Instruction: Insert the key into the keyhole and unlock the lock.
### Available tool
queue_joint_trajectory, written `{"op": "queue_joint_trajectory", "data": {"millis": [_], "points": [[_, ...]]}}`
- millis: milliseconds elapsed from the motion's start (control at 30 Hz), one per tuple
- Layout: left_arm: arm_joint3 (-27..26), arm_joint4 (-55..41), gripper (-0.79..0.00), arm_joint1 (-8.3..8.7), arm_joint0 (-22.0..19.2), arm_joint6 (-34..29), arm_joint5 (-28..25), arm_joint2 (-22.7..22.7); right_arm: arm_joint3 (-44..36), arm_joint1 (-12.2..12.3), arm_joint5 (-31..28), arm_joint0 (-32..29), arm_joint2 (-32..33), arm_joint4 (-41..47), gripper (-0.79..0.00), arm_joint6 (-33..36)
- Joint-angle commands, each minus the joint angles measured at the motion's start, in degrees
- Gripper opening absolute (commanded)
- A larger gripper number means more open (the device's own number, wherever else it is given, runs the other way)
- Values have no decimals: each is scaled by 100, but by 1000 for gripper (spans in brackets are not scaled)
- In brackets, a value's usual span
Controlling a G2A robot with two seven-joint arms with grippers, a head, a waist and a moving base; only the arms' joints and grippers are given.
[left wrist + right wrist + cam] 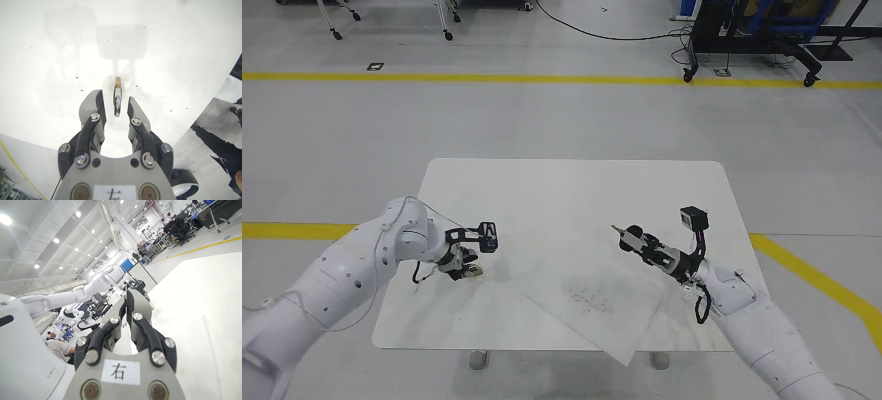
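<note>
A padlock lies on the white table (572,190), seen edge-on in the left wrist view: brass body (118,81) away from the wrist, chrome shackle (117,103) toward it. My left gripper (115,96) is open, one finger on each side of the shackle, with gaps on both sides. From above, that gripper (470,267) sits low over the lock (476,271) near the table's left side. My right gripper (126,294) is shut on a thin key (125,287) that sticks out past the fingertips. It hovers at the table's right side (628,237), key tip (616,229) aimed toward the left arm.
A thin translucent sheet (597,300) lies on the front middle of the table and hangs over its front edge. Bare tabletop separates the two grippers. The left arm (113,275) appears far off in the right wrist view.
</note>
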Motion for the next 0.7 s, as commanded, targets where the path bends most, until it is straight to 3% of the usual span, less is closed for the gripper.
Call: {"op": "queue_joint_trajectory", "data": {"millis": [0, 133, 200, 567, 667], "points": [[-3, 5, -539, -9, -18, -1, 2, 18, 0, 0, 0, 0, 0, 0, -785, 0], [-4, 1, -640, -31, -49, -7, 7, 64, 0, 0, 0, 0, 0, 0, -785, 0], [-3, 10, -785, -43, -71, -3, 3, 90, 0, 0, 0, 0, 0, 0, -785, 0], [63, 94, -785, -148, -152, -60, 60, 206, 0, 0, 0, 0, 0, 0, -785, 0], [169, -23, -785, -151, -164, 168, 76, 96, 0, 0, 0, 0, 0, 0, -785, 0]]}}
